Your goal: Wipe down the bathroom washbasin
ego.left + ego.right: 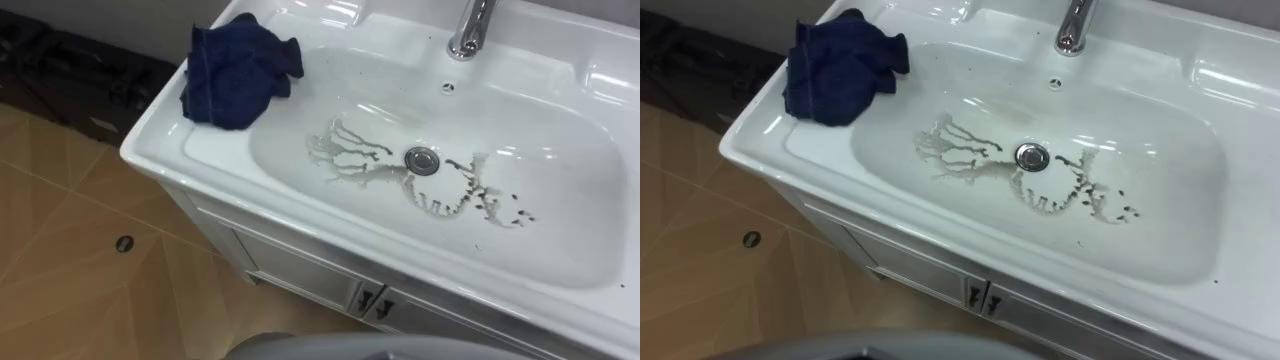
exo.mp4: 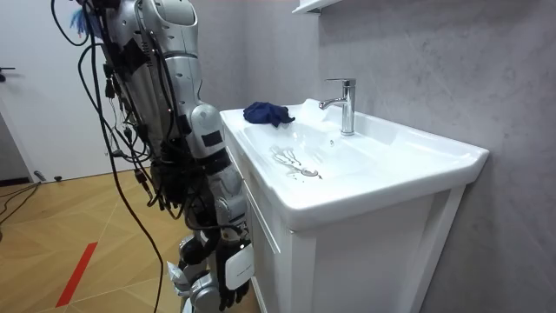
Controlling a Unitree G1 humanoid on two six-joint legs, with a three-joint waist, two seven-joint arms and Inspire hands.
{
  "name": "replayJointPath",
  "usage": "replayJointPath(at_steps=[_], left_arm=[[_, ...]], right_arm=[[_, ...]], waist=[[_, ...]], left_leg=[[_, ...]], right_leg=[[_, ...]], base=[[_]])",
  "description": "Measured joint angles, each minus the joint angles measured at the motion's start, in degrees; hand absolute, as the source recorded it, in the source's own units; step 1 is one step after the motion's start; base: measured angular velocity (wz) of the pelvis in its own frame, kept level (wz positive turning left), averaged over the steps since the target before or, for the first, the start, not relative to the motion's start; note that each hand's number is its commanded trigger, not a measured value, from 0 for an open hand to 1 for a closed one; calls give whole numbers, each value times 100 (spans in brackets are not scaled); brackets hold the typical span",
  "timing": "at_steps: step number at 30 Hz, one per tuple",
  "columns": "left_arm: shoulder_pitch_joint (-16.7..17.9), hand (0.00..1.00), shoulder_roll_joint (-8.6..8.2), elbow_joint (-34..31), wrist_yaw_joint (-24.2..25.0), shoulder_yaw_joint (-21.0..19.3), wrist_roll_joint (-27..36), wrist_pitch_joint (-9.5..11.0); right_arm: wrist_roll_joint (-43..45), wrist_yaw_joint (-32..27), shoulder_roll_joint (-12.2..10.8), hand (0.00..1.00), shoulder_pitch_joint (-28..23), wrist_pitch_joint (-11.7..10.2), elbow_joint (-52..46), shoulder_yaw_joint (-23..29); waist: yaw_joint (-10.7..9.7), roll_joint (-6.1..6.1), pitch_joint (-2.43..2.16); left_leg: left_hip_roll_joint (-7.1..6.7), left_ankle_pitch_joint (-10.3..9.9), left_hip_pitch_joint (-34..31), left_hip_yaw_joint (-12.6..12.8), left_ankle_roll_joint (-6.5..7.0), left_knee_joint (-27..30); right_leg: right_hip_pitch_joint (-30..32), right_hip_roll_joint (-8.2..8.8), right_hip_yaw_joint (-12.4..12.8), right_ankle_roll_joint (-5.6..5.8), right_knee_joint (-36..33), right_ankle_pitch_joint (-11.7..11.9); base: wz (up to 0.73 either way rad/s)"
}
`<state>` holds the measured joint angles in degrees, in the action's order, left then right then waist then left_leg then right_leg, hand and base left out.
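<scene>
Eye views: bright, even light from overhead. Glare strips on glossy basin [image 1: 150, 143] rim at top centre & upper right, w/ softer sheen along near-left edge. Faucet [image 1: 470, 28] chrome glints at top. Bowl interior shaded pale grey, no hard shadows. Cloth [image 1: 238, 70] reads v. dark, folds barely lit, faint shadow beneath. Floor [image 1: 60, 260] at left is dimmer; upper-left corner nearly black. Room view: soft diffuse light, wall [image 2: 434, 61] evenly lit, cabinet [image 2: 365, 261] front shaded under basin overhang.
</scene>
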<state>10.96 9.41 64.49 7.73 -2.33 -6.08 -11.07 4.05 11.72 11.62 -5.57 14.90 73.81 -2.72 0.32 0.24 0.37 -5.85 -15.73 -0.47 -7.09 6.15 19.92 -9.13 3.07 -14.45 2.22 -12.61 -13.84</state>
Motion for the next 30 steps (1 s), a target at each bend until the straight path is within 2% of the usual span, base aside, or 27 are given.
replayJointPath(at_steps=[7, 11, 16, 21, 24, 26, 28, 29, 30], left_arm=[[102, 0, 0, -20, -108, -30, 472, 27], [152, 0, -5, -20, -241, -117, 902, 64], [228, 0, -30, -16, -335, -452, 1370, 220], [321, 0, -104, 70, -503, -710, 2409, 382], [421, 0, -168, 97, -696, -1154, 2941, 389], [510, 0, -157, 15, -969, -1499, 3399, 411], [529, 0, -151, -219, -1246, -1771, 3592, 405], [526, 0, -140, -441, -1476, -1980, 3584, 402], [534, 0, -137, -588, -1602, -2063, 3589, 402]], right_arm=[[-342, -115, 15, 0, -45, 4, 61, 115], [-410, -111, 27, 0, -65, -11, 60, 122], [-403, -90, 41, 0, -71, -28, 60, 119], [-399, -92, 47, 0, -50, -74, 239, 120], [-372, -101, 53, 0, -63, -107, 237, 132], [-302, -110, 81, 0, -90, -111, 237, 108], [-204, -130, 94, 0, -92, -115, 225, 107], [-68, -188, 79, 0, -157, -230, 230, 118], [6, -187, 78, 0, -177, -253, 221, 129]], waist=[[-7, 39, -4], [-4, 19, 7], [33, 8, 7], [142, 3, 11], [224, -26, 14], [460, -31, 11], [590, -39, 11], [672, -20, 1], [705, -27, 7]], left_leg=[[8, 1, 3, 31, -2, 1], [8, 4, -10, 0, -8, 0], [-7, 11, -11, -76, -18, -16], [-35, 12, 12, -158, -18, -19], [-87, 38, 76, -286, -5, -58], [-103, 41, 114, -317, 0, -77], [-128, 54, 90, -402, 7, -68], [-141, 55, 56, -438, 7, -38], [-153, 57, 26, -467, 4, -19]], right_leg=[[9, 1, 14, 0, -2, 0], [7, 2, -73, 0, -2, 0], [-3, 10, -165, 0, -4, 0], [-72, 38, -485, 1, 2, 0], [-146, 67, -543, 2, 0, -1], [-186, 82, -634, 6, -5, -3], [-183, 93, -701, 5, -6, -3], [-180, 94, -724, 5, 0, -3], [-176, 96, -758, 5, 5, -3]], base=[[-3], [4], [7], [11], [20], [7], [19], [25], [20]])
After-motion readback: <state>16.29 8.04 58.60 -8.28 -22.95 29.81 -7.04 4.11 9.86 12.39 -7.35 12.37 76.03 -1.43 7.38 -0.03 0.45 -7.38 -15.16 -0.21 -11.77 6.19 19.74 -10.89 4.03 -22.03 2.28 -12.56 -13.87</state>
